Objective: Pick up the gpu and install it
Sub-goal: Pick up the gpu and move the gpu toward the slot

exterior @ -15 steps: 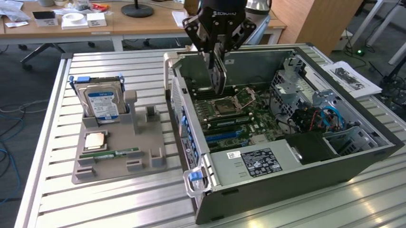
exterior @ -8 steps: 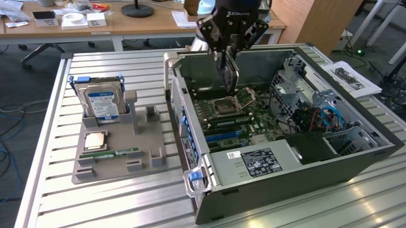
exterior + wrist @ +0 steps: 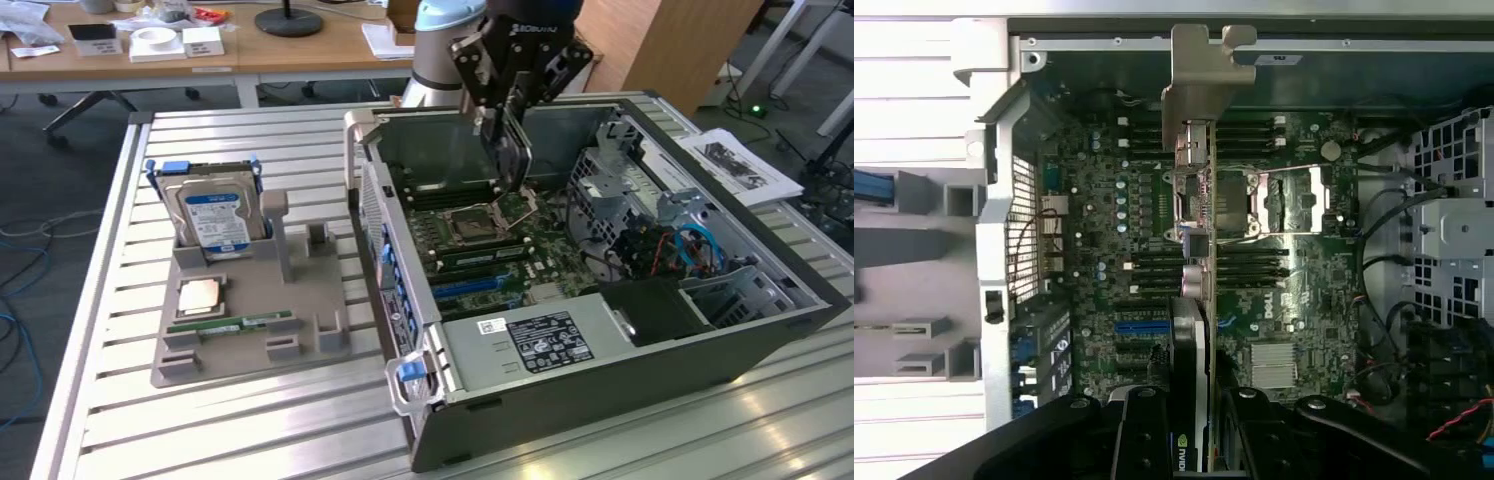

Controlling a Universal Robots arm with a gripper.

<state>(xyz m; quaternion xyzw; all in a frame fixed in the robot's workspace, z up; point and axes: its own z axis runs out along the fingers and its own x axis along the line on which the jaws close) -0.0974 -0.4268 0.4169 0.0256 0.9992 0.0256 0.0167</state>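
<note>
My gripper (image 3: 511,95) hangs over the open computer case (image 3: 400,250) and is shut on the gpu (image 3: 511,150). The thin card hangs edge-down, its lower end well above the motherboard (image 3: 534,250) near the CPU socket. From the wrist camera, the gpu (image 3: 1194,300) shows edge-on between the two black fingers (image 3: 1144,430), and its silvery end bracket (image 3: 1199,80) points toward the case's rear wall. The gripper (image 3: 1192,440) stands above the board's middle. A blue expansion slot (image 3: 1139,325) lies on the board just beside the card's line.
A grey parts holder (image 3: 247,330) on the slatted table (image 3: 174,440) carries a silver hard drive (image 3: 216,215), a CPU (image 3: 200,297) and a green memory stick (image 3: 247,324). Drive cages and cables (image 3: 667,240) fill the case's right side. A power supply (image 3: 547,340) sits at its near end.
</note>
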